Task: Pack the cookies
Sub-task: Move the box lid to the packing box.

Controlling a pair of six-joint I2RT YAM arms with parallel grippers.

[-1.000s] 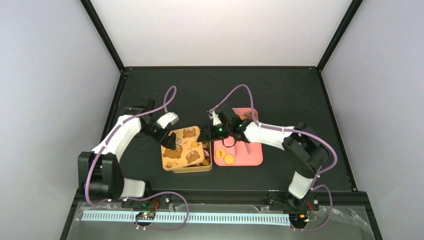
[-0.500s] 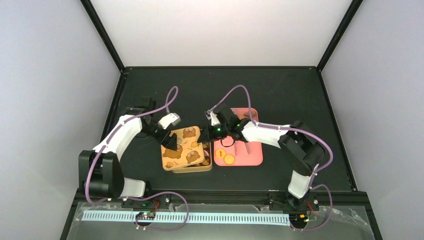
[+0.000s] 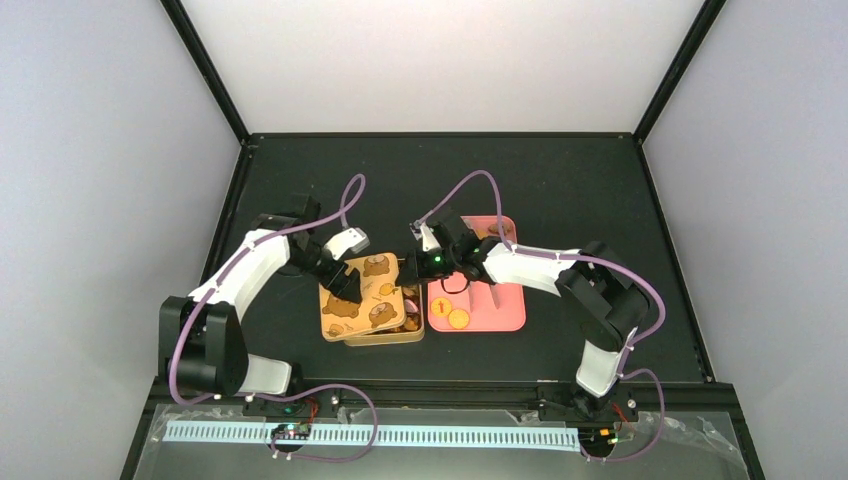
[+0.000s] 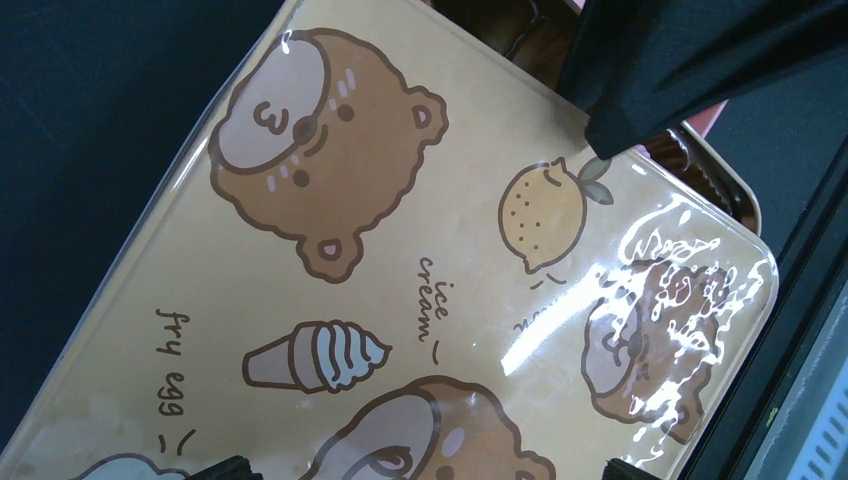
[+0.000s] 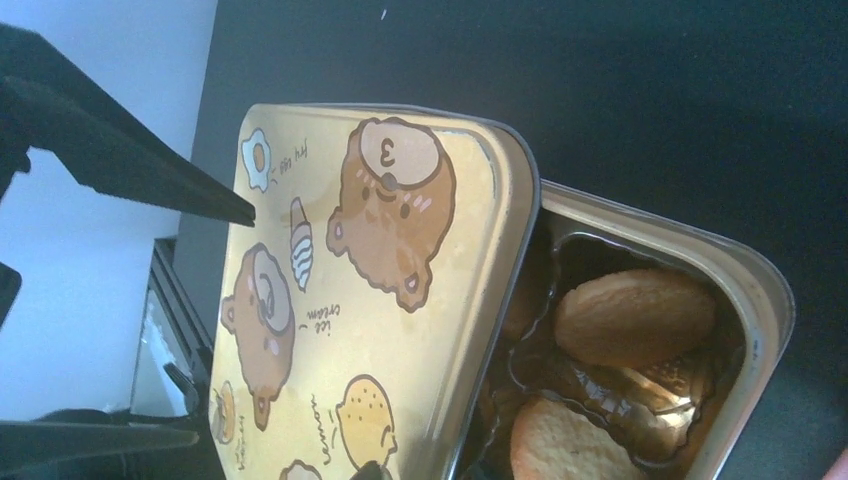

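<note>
Left gripper [image 3: 350, 286] hangs over the cartoon-bear lid [image 3: 372, 290] with its jaws spread wide, one fingertip toward each side of the lid and neither visibly pinching it. Right gripper [image 3: 412, 268] sits at the lid's far right edge, just beside the left one. Whether its jaws are closed on the lid cannot be told, since its own fingertips barely show in the wrist view.

The lid lies askew on the gold tin [image 3: 388, 339], pushed left so that the tin's right side and near edge stay uncovered. In that gap lie some of the cookies [image 5: 635, 315], round and golden, sitting in the brown moulded compartments. Two more orange ones rest on the near left corner of the pink tray [image 3: 505, 312], which stands just right of the tin on the black table [image 3: 560, 190].
</note>
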